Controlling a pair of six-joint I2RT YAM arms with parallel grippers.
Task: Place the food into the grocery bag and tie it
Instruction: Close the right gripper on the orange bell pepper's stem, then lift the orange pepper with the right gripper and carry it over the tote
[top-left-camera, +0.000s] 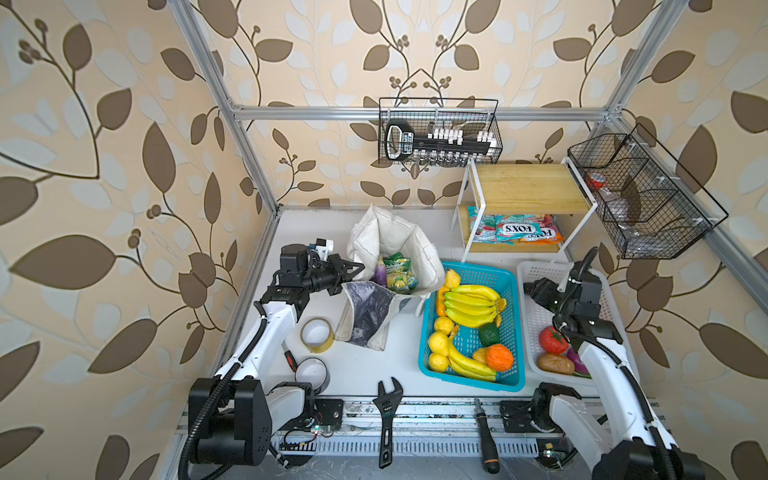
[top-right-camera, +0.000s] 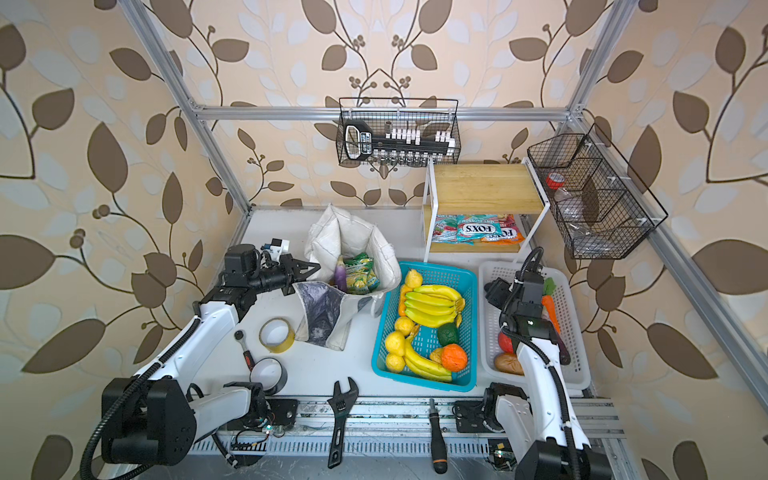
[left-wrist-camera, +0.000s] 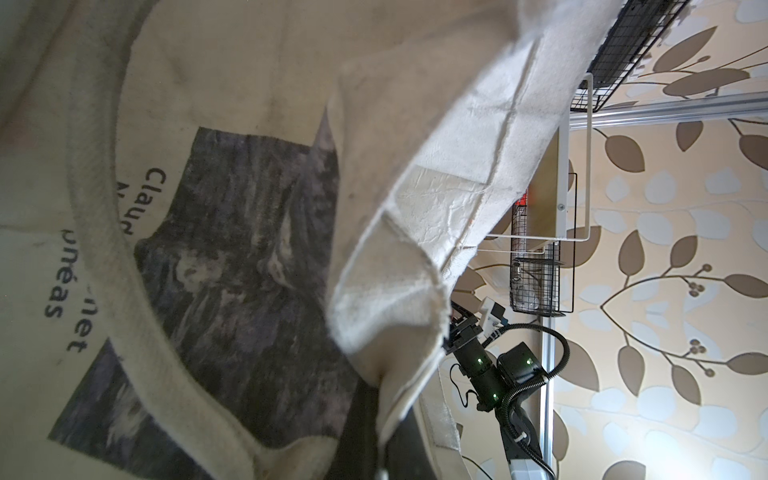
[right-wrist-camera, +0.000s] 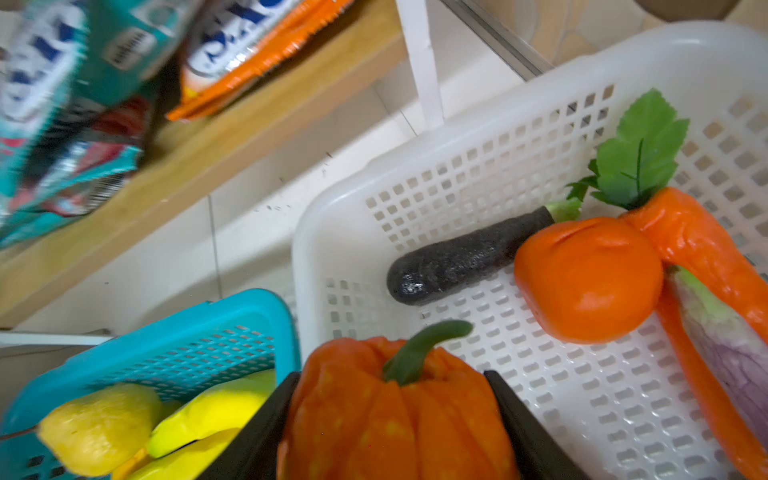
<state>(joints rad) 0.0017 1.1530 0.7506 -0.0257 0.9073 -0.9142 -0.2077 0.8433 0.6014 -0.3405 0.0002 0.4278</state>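
Observation:
The grocery bag (top-left-camera: 395, 237) (top-right-camera: 353, 232) stands open left of centre. It is off-white, with a dark printed panel (left-wrist-camera: 249, 249). Inside it lie green snack packets (top-left-camera: 400, 271) (top-right-camera: 360, 272) and a purple eggplant (top-left-camera: 380, 270). My left gripper (top-left-camera: 353, 268) (left-wrist-camera: 376, 440) is shut on the bag's near-left rim, with fabric pinched between the jaws. My right gripper (right-wrist-camera: 392, 374) (top-left-camera: 530, 289) hangs over the white basket (right-wrist-camera: 457, 166), shut on an orange toy pepper (right-wrist-camera: 395, 424). Yellow citrus fruits (top-left-camera: 438, 343) (top-right-camera: 395, 341) and bananas (top-left-camera: 471, 305) lie in the blue basket (top-left-camera: 478, 268) between the bag and the white basket.
The white basket also holds a carrot (right-wrist-camera: 698, 232), an orange round fruit (right-wrist-camera: 590, 282) and a dark eggplant (right-wrist-camera: 465, 257). A shelf (top-left-camera: 528, 187) with candy packets stands behind it. Tape rolls (top-left-camera: 317, 334), a wrench (top-left-camera: 388, 411) and a screwdriver (top-left-camera: 484, 432) lie along the front.

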